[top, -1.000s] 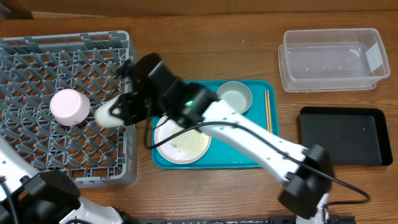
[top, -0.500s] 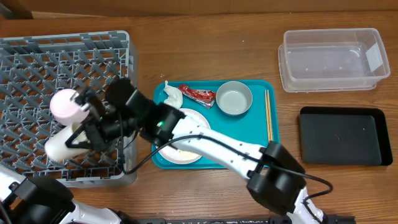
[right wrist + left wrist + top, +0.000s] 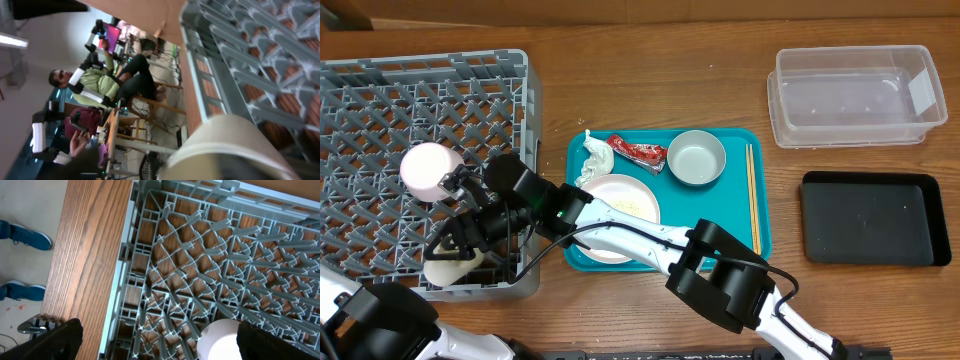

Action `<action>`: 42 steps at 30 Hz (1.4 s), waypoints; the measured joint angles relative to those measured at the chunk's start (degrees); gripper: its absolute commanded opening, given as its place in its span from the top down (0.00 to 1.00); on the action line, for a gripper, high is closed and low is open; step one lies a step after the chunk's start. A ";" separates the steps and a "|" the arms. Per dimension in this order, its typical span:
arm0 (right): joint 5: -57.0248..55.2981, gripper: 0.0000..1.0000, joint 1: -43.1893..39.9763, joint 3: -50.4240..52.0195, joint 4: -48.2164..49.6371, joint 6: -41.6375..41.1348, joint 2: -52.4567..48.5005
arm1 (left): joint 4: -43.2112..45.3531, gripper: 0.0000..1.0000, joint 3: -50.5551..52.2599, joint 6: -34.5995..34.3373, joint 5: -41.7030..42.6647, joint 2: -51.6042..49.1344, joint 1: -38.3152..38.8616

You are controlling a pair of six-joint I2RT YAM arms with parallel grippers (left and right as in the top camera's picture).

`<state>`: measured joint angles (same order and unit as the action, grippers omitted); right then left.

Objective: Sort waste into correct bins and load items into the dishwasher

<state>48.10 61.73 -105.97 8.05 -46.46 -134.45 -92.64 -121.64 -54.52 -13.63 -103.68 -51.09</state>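
The grey dish rack (image 3: 380, 90) fills the left of the table. A pinkish-white cup (image 3: 430, 170) stands upside down in it. My right gripper (image 3: 456, 250) reaches over the rack's right edge, its jaws open around a cream cup (image 3: 448, 270) that rests in the rack. In the right wrist view that cup (image 3: 235, 150) fills the bottom, with the rack (image 3: 250, 50) behind. My left gripper (image 3: 170, 345) hangs open over the rack (image 3: 200, 255), a white cup (image 3: 225, 340) near its right finger. On the teal tray (image 3: 710, 250) lie a napkin (image 3: 595, 155), a red wrapper (image 3: 640, 153), a white plate (image 3: 615, 215) with crumbs and a round bowl (image 3: 696, 158).
Wooden chopsticks (image 3: 752, 195) lie along the tray's right side. A clear plastic tub (image 3: 855, 95) stands at the back right, and a black tray (image 3: 870, 220) sits in front of it. The right arm stretches low across the teal tray's front left.
The right arm swung the cream cup from the rack's right edge to its front and lowered it. Its jaws have opened off the cup. The left gripper stayed open.
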 measured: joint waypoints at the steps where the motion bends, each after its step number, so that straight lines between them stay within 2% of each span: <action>1: -0.04 0.01 -0.09 0.02 -0.55 0.22 0.00 | -0.02 0.00 0.00 0.00 0.04 0.00 -0.02; 5: 0.63 0.01 -1.29 0.02 -1.07 0.00 0.00 | -0.02 0.00 0.00 0.00 0.15 0.00 -0.02; 8: 1.05 0.01 -4.15 0.00 -5.81 1.05 0.17 | 0.00 0.00 0.00 0.00 0.46 0.00 -0.02; 12: -3.08 0.00 -10.27 0.15 -20.90 5.46 2.82 | -0.04 0.00 0.00 -0.02 5.29 0.00 -0.02; 17: -14.27 0.00 -19.50 0.24 -40.35 10.75 12.66 | -3.34 0.00 0.02 0.76 18.03 0.00 0.00; 21: -19.76 0.00 -26.84 0.17 -51.01 13.60 22.49 | -4.02 0.00 0.02 7.85 28.22 0.00 0.09; 25: -21.84 0.01 -32.94 -0.35 -59.34 15.32 28.35 | -4.02 0.04 0.02 23.28 42.12 0.00 1.75; 28: -22.99 0.00 -35.89 -0.44 -64.08 15.87 28.89 | -4.00 0.14 0.02 34.51 49.13 0.00 6.86; 30: -24.79 0.00 -37.22 -0.39 -67.25 16.11 28.50 | -3.98 0.23 0.02 39.30 50.36 0.00 12.20; 32: -27.80 0.00 -38.32 -0.39 -69.24 16.33 28.30 | -3.96 0.24 0.02 42.62 50.40 0.00 18.84; 37: -37.11 0.00 -40.81 -0.39 -74.82 16.52 28.28 | -3.13 0.23 0.02 46.27 47.56 -0.17 33.73; 42: -46.21 0.00 -43.93 -0.39 -78.29 16.55 28.26 | -3.76 0.28 0.02 46.66 42.45 -0.17 38.82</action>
<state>1.89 17.80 -106.37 -70.24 -29.91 -106.19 -96.40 -121.62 -7.86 28.82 -103.85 -12.27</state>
